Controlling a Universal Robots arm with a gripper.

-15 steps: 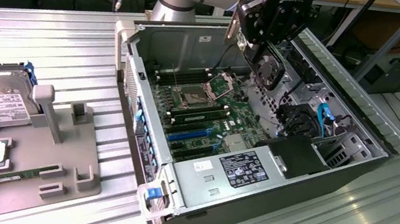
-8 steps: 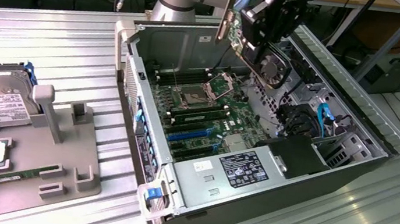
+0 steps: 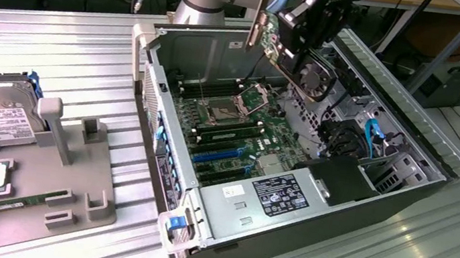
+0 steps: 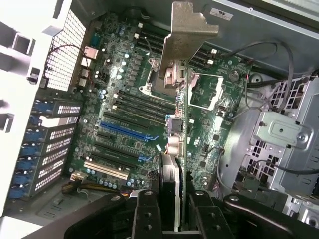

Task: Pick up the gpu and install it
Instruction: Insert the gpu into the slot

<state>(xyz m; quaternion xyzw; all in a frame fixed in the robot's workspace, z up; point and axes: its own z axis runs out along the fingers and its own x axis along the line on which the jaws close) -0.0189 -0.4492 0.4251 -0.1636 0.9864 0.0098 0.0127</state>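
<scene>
While the claw (image 3: 302, 34) is clenched on the gpu (image 3: 313, 75), the card hangs in the air over the open computer case (image 3: 362, 215), near the far edge of the desk (image 3: 70, 46). The claw's 2 fingers (image 4: 144, 219) pinch the card from both sides. The card's silver bracket (image 4: 188, 45) hangs above the green motherboard (image 4: 124, 114).
</scene>
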